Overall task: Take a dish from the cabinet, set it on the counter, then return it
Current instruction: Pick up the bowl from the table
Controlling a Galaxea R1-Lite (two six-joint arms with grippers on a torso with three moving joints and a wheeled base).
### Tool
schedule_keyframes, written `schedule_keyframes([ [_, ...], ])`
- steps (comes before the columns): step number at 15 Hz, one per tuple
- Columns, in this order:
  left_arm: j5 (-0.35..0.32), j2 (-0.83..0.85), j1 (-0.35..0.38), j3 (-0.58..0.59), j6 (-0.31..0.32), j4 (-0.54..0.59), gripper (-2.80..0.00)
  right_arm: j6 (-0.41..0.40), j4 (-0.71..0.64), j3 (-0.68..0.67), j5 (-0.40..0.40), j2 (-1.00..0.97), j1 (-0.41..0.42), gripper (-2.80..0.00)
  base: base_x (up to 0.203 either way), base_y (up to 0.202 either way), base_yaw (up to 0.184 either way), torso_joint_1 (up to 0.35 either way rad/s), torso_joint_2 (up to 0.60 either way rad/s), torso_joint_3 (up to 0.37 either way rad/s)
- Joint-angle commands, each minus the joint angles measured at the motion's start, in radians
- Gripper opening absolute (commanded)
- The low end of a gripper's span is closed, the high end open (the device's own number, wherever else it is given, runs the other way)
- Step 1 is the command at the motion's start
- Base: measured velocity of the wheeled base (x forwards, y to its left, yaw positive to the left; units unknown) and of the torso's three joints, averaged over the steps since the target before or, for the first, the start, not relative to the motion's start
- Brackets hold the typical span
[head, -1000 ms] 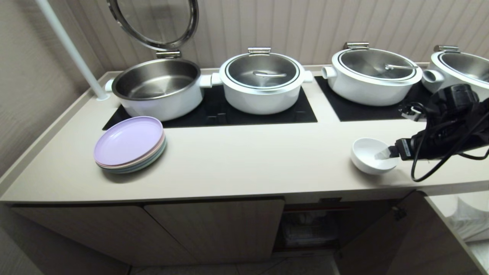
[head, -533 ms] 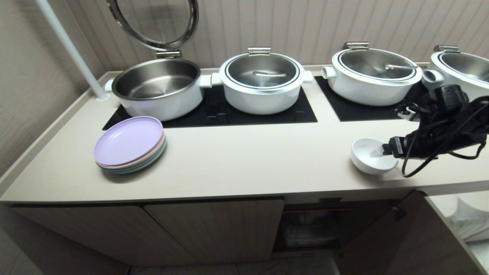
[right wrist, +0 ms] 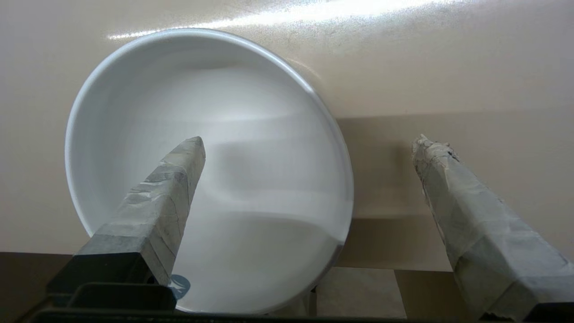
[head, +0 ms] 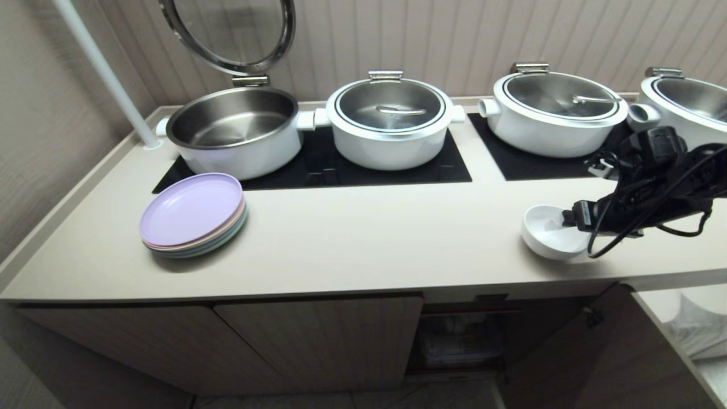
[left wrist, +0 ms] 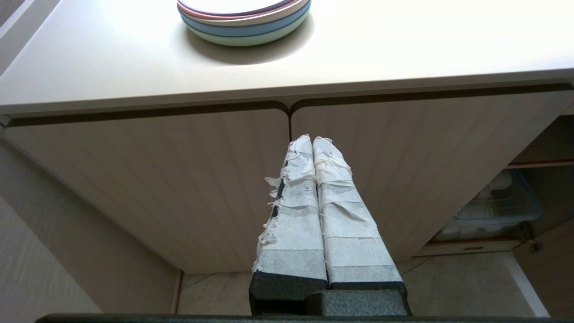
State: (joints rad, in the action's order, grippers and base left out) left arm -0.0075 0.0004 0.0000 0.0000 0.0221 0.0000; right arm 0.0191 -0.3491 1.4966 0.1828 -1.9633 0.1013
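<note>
I see the bowl (head: pixel 551 233) standing on the worktop (head: pixel 369 238), near its front edge. My right gripper (right wrist: pixel 309 148) has its fingers (right wrist: pixel 170 193) open, one inside the bowl and one outside. The bowl looks light, hard, smooth and breakable; I judge the rim the best hold. I can read no writing. My left gripper (left wrist: pixel 312 139) is closed.
</note>
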Motion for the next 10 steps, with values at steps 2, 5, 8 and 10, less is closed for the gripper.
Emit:
schedule_keyframes([
  [2,0.000,0.000,0.000,0.000,0.000,0.000,-2.80,0.001,-0.002,0.002,0.001,-0.006,0.000,0.00,0.000,0.000,0.000,0.000,0.00,0.000],
  [5,0.000,0.000,0.000,0.000,0.001,0.000,-2.80,0.001,-0.002,0.002,0.001,-0.012,-0.006,0.00,0.000,0.000,0.000,0.000,0.00,0.000],
  [8,0.000,0.000,0.000,0.000,0.001,0.000,-2.80,0.001,-0.002,-0.004,0.001,-0.014,-0.008,0.00,0.000,0.000,0.000,0.000,0.00,0.000],
  [10,0.000,0.000,0.000,0.000,0.001,0.000,-2.80,-0.001,-0.002,-0.006,0.001,-0.014,-0.014,0.00,0.000,0.000,0.000,0.000,0.00,0.000],
])
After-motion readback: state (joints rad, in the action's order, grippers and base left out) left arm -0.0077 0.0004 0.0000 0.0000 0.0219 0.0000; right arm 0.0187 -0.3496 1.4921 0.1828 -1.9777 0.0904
